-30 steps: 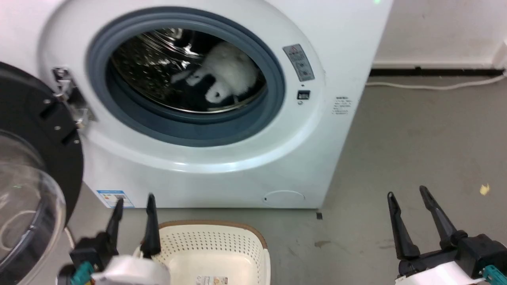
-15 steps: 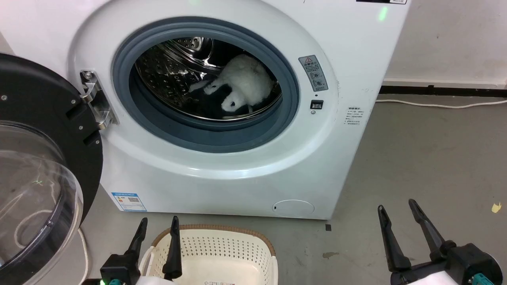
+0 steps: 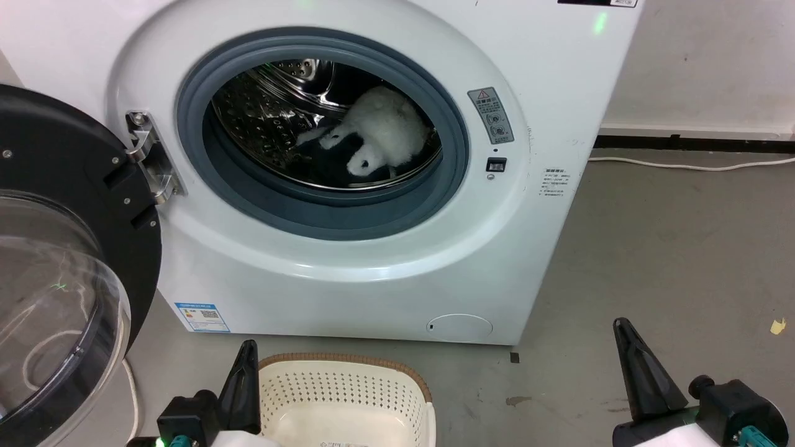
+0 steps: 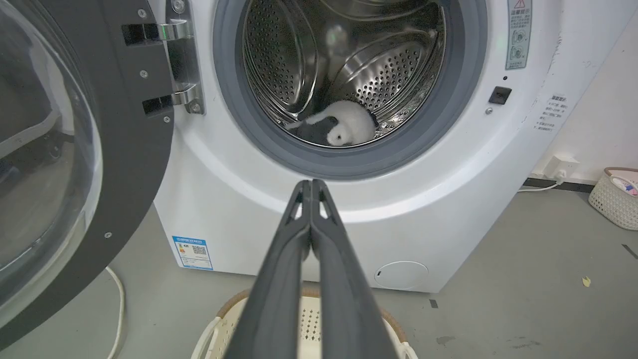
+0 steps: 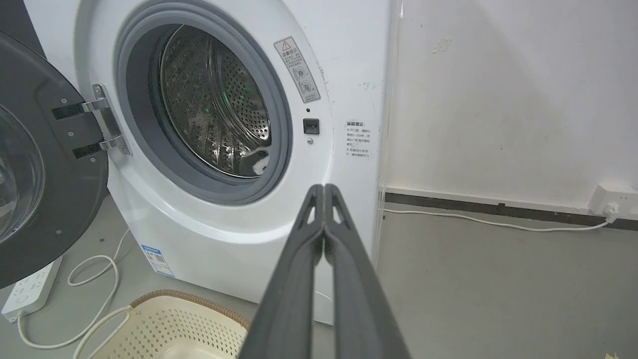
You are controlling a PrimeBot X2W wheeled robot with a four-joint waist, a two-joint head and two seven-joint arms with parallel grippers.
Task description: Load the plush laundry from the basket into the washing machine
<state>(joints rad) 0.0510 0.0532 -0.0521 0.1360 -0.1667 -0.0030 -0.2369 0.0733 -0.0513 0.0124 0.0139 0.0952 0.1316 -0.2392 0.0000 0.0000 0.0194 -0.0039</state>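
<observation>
The washing machine stands before me, its door open on my left, with the basket on the floor in front of it. The plush laundry lies inside the drum. My left gripper and right gripper each have their fingers pressed together, holding nothing.

Your right gripper, fingers pressed flat together, faces the open washing machine.
Past its tips you see the grey seal and the shiny drum, with a small white bit of the plush laundry low at the drum's right edge (too little shows to tell more). The door stands swung wide at left. Below, the basket sits on the floor just before the washer, and a white cable loops from a power strip.
</observation>
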